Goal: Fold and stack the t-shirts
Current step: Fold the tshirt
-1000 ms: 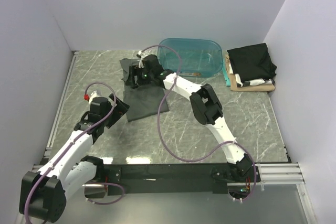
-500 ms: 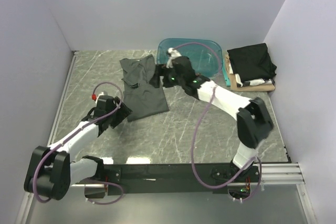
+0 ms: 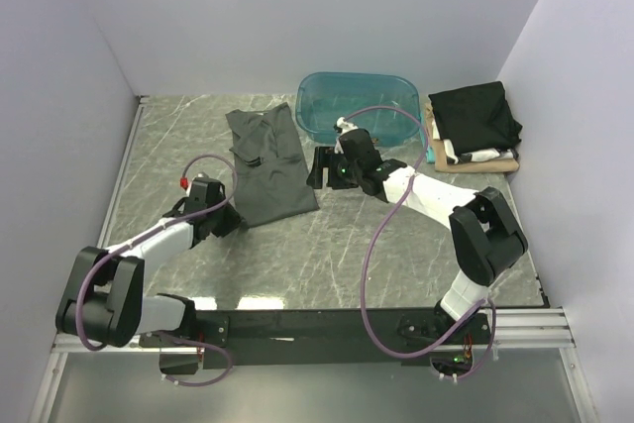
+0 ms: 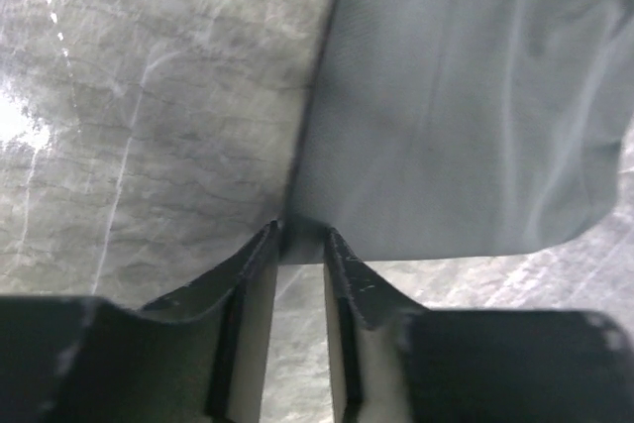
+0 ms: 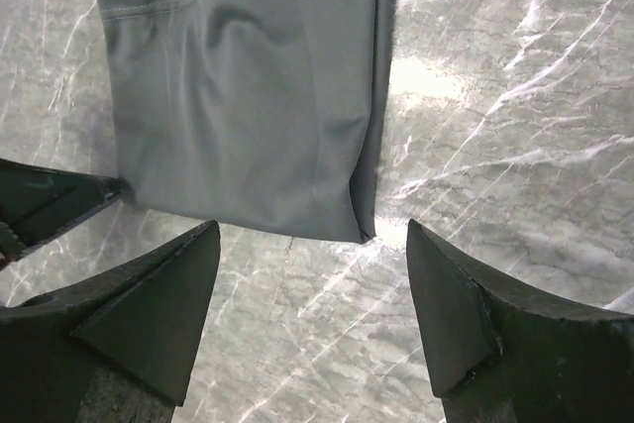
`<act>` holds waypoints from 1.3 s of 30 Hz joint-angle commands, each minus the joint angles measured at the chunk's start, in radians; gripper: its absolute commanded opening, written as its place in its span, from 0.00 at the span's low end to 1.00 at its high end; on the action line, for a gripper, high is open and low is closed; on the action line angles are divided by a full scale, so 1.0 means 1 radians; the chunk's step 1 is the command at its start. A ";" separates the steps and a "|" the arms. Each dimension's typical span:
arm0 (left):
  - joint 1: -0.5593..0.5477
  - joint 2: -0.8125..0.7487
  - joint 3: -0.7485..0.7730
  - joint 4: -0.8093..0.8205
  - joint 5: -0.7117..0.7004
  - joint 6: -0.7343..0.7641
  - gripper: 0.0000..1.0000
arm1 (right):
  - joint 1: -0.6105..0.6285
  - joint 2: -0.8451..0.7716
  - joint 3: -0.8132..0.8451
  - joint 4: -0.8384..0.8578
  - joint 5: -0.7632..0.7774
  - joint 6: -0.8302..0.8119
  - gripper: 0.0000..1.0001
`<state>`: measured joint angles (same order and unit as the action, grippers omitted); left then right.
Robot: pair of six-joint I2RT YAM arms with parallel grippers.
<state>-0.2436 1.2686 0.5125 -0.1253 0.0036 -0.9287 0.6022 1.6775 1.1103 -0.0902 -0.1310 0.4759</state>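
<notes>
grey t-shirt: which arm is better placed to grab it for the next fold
Left, probably: the left end effector sits with its tips at the near left corner of the grey t-shirt, jaws nearly together. The right end effector hangs wide open beside the shirt's right edge.

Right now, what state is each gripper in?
Left gripper: fingers nearly together at the corner of the grey t-shirt; cannot tell if it grips.
Right gripper: open, holding nothing.
</notes>
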 commanded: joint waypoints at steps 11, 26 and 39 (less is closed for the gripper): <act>-0.002 0.136 0.081 0.001 -0.001 0.031 0.01 | -0.002 0.008 -0.015 0.009 -0.032 0.012 0.79; 0.000 0.098 0.018 0.045 0.027 0.027 0.01 | 0.011 0.163 -0.014 0.012 -0.102 0.024 0.57; 0.000 0.087 0.011 0.044 0.038 0.028 0.01 | 0.050 0.229 -0.014 -0.002 -0.088 0.038 0.26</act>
<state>-0.2432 1.3750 0.5426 -0.0708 0.0273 -0.9199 0.6403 1.8839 1.0969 -0.0898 -0.2256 0.5045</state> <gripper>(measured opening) 0.013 0.305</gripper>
